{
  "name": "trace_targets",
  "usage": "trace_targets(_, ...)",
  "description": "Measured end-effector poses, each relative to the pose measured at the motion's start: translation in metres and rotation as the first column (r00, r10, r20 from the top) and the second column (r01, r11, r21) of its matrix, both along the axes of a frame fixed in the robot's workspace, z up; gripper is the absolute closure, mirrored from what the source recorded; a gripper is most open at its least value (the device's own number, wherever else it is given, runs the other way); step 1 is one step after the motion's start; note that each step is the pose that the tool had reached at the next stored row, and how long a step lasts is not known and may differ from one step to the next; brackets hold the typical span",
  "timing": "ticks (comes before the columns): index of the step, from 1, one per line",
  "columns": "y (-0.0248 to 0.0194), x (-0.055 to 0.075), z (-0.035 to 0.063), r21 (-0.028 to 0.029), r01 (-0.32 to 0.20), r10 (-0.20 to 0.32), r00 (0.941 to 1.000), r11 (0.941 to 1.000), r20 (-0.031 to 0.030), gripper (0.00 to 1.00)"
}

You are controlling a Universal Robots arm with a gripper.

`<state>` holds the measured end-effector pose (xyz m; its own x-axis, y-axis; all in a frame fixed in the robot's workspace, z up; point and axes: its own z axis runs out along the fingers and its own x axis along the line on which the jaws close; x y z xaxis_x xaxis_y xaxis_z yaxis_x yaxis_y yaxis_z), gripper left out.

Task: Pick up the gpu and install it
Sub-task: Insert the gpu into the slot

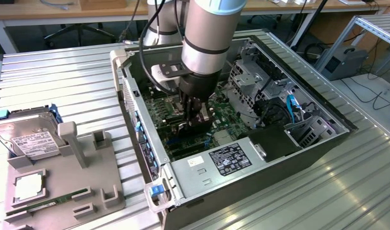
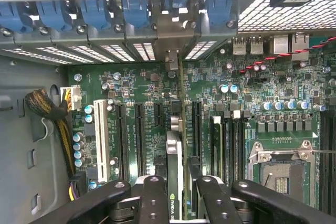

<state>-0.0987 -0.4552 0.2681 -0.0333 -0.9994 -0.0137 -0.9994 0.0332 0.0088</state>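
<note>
Okay so the gripper (image 2: pixel 177 184) straddles the gpu (image 2: pixel 175 148), which stands edge-on in the motherboard (image 2: pixel 131 85) slot. Can't tell if it's clamped.

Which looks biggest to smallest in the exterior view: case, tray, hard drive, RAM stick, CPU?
1. case
2. tray
3. hard drive
4-5. RAM stick and CPU: not ranked. The stick looks longer but much slimmer, the CPU squarer.
</note>
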Motion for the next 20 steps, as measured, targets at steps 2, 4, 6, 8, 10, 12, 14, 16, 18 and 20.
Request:
trace_targets(2, 0.0, -0.0002, -0.0002, 0.0001, 0.0, 0.0, 1.0, 1.0, 0.0001, 0.73)
trace_targets(4, 0.0, -0.0007, -0.0007, 0.0, 0.0, 0.0, 1.0, 1.0, 0.0003, 0.73)
trace_targets(6, 0.0, -0.0013, -0.0008, 0.0002, 0.0, 0.0, 1.0, 1.0, 0.0004, 0.73)
trace_targets(8, 0.0, -0.0026, -0.001, 0.0001, 0.0, 0.0, 1.0, 1.0, 0.0007, 0.73)
trace_targets(10, -0.0001, -0.0034, -0.0013, -0.0002, 0.005, -0.005, 1.0, 1.0, 0.0006, 0.73)
trace_targets(12, 0.0, -0.0035, -0.0014, 0.0, 0.005, -0.005, 1.0, 1.0, 0.0008, 0.73)
trace_targets(14, 0.0, -0.005, -0.0015, 0.0001, 0.005, -0.005, 1.0, 1.0, 0.0012, 0.73)
trace_targets(16, -0.0002, -0.0057, -0.0016, 0.0001, 0.004, -0.004, 1.0, 1.0, 0.0015, 0.73)
trace_targets(18, -0.0011, -0.0061, -0.0018, 0.0003, 0.005, -0.005, 1.0, 1.0, 0.0015, 0.73)
trace_targets(20, -0.0021, -0.0065, -0.0018, 0.0002, 0.005, -0.005, 1.0, 1.0, 0.0017, 0.73)
